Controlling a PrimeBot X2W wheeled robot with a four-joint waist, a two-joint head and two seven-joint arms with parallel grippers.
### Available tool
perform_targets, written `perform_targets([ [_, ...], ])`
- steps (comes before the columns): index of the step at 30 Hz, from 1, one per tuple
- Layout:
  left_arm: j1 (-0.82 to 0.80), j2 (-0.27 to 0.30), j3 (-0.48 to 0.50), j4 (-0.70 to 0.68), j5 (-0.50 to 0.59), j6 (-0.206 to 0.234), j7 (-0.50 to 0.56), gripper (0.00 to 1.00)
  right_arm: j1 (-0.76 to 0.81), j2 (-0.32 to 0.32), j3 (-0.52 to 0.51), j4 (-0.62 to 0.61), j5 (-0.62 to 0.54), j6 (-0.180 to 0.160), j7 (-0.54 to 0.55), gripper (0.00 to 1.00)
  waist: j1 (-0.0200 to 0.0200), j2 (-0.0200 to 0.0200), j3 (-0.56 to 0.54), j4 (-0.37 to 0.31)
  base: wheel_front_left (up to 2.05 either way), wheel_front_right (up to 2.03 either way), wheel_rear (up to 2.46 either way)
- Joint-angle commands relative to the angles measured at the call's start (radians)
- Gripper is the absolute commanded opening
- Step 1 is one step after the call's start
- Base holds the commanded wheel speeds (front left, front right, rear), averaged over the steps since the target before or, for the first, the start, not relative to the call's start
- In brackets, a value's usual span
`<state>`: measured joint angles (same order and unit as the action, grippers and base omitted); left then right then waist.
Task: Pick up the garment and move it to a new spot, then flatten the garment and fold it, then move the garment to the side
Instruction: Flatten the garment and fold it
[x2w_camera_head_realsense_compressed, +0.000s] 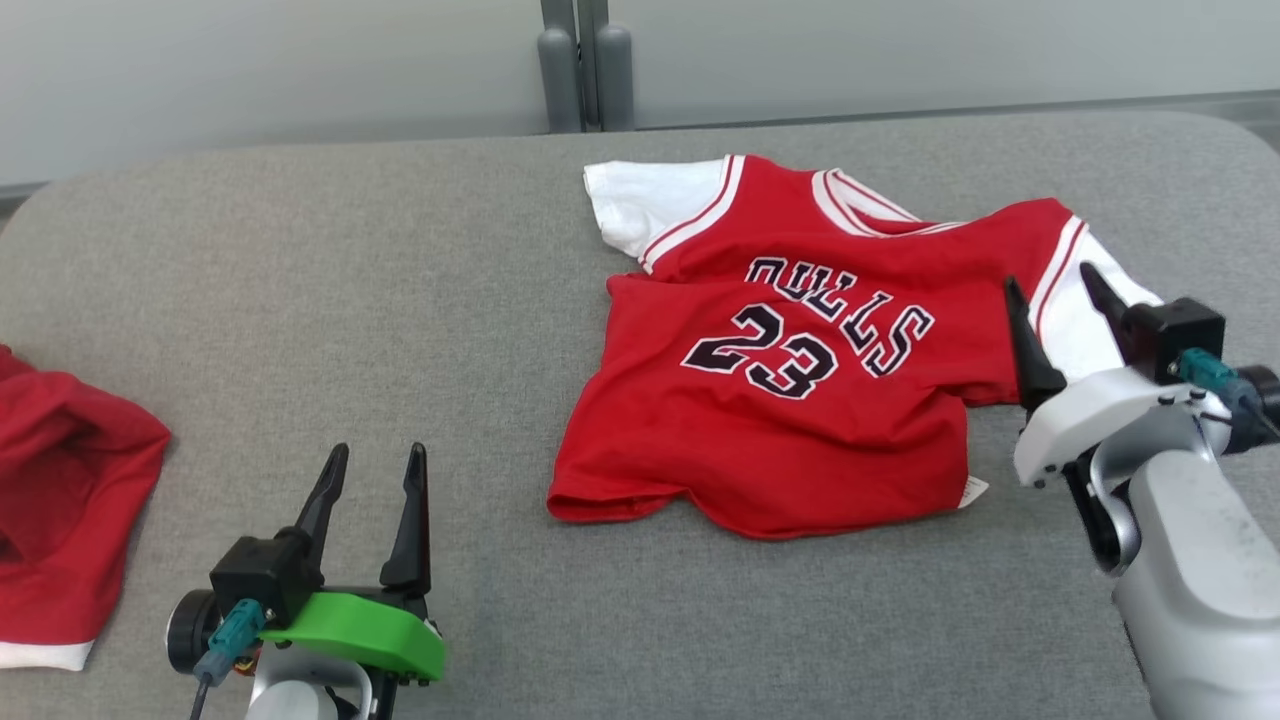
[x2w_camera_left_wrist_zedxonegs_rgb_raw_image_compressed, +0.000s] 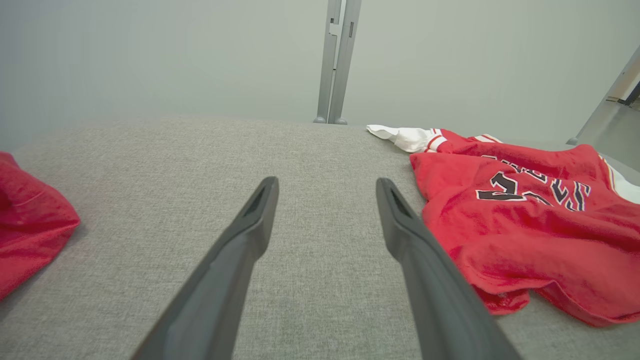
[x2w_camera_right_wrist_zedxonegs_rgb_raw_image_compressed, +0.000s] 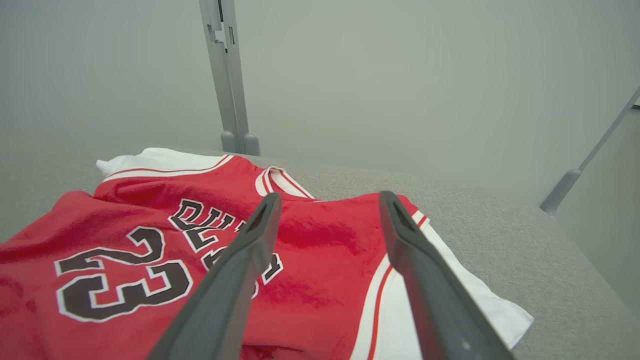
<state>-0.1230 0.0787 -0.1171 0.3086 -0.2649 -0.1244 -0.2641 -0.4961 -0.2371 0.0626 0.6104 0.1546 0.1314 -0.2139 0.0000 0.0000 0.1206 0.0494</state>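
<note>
Right pincer (x2w_camera_head_realsense_compressed: 1050, 290) open, nothing in it, at the right edge of the head view. Its tips are over the jersey's (x2w_camera_head_realsense_compressed: 800, 400) right sleeve; can't tell if they touch. Left pincer (x2w_camera_head_realsense_compressed: 378, 460) open and empty at lower left, over bare counter (x2w_camera_head_realsense_compressed: 400, 300), apart from the jersey. Jersey lies centre-right on the counter, front up, red with white sleeves, "23" showing, rumpled. Second red cloth (x2w_camera_head_realsense_compressed: 60, 500) at left edge.
</note>
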Motion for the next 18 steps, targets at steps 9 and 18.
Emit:
perform_targets([
  [9, 0.049, -0.003, -0.014, -0.01, -0.013, -0.005, 0.0, 1.0, 0.208, 0.073, 0.026, -0.16, 0.016, -0.001, -0.05, 1.0, 0.0, 0.0, -0.103, -0.042, 0.0, 0.0, 0.0],
  [18, 0.048, -0.006, -0.026, -0.024, -0.012, 0.004, 0.0, 1.0, 0.292, 0.109, -0.012, -0.305, 0.005, -0.001, -0.051, 1.0, 0.0, 0.0, -0.096, -0.057, 0.0, 0.0, 0.0],
])
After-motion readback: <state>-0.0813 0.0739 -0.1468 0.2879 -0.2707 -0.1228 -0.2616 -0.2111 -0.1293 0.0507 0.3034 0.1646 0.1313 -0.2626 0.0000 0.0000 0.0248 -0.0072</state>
